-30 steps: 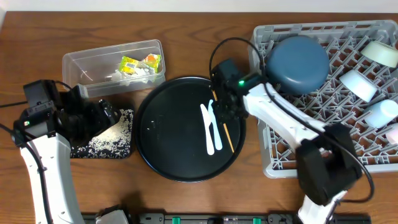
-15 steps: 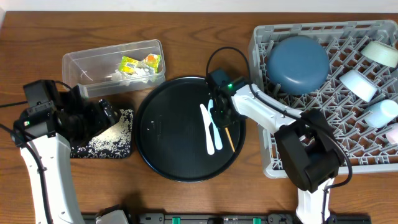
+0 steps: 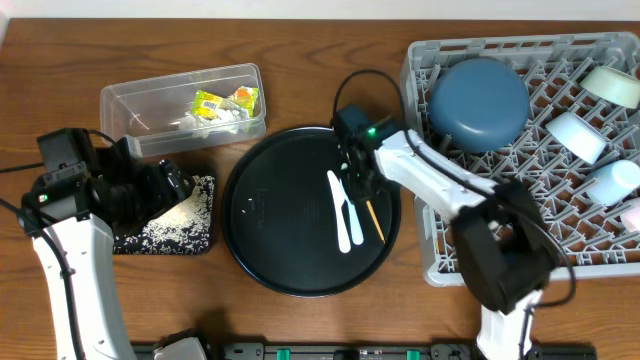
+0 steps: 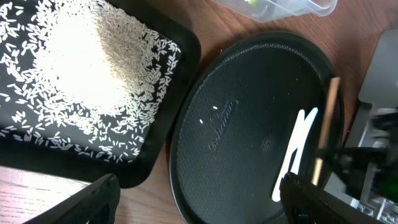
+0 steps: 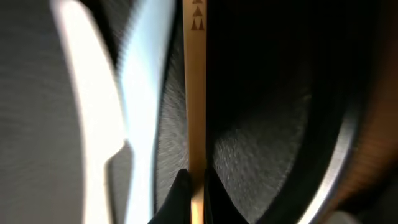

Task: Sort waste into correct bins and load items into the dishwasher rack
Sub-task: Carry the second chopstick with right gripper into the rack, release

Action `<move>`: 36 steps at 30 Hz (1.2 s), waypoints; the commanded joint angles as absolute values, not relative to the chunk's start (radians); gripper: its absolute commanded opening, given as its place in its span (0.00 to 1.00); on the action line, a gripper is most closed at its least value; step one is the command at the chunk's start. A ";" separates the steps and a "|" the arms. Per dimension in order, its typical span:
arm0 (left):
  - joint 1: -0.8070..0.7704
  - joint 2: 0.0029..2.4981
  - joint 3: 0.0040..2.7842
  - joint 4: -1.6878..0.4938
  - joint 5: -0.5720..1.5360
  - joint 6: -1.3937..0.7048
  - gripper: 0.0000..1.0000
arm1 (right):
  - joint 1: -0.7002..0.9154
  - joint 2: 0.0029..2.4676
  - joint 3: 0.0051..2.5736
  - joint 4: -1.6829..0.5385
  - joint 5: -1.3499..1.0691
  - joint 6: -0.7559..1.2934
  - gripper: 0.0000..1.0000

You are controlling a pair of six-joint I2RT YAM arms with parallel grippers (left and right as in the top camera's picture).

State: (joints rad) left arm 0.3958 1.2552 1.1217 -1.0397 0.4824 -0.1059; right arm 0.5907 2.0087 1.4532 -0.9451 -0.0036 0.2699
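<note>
Our right gripper (image 5: 193,186) has just closed: its fingers, apart a second ago, now pinch the wooden chopstick (image 5: 194,93) over the round black tray (image 3: 270,230), beside the white knife (image 3: 342,210). Our left gripper (image 3: 170,185) stays wide apart above the rice tray (image 3: 160,240). We judge the chopstick goes next to the dishwasher rack (image 3: 432,262), farther right.

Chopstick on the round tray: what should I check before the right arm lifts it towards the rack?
1. Right hand shut on chopstick: ok.
2. Grip at the chopstick's middle: cannot tell.
3. White utensils apart from the chopstick: ok.
4. Bare lattice free in the dishwasher rack: ok.
5. Left hand open, far from the way to the rack: ok.
</note>
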 commanded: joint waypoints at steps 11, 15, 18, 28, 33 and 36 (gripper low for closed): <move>0.400 1.261 1.134 -1.042 0.474 -0.111 0.83 | 0.468 1.641 1.499 -1.060 0.162 0.277 0.01; 0.400 1.261 1.134 -1.042 0.474 -0.111 0.84 | 0.398 1.629 1.491 -1.118 0.180 0.276 0.01; 0.400 1.261 1.134 -1.042 0.474 -0.111 0.83 | 0.350 1.629 1.463 -1.124 0.179 0.277 0.01; 0.400 1.261 1.134 -1.042 0.474 -0.111 0.84 | 0.294 1.630 1.333 -1.073 0.167 0.294 0.01; 0.400 1.261 1.134 -1.042 0.474 -0.111 0.83 | 0.295 1.630 1.246 -1.017 0.133 0.291 0.01; 0.400 1.261 1.134 -1.042 0.474 -0.111 0.83 | 0.295 1.630 1.193 -0.977 0.123 0.292 0.01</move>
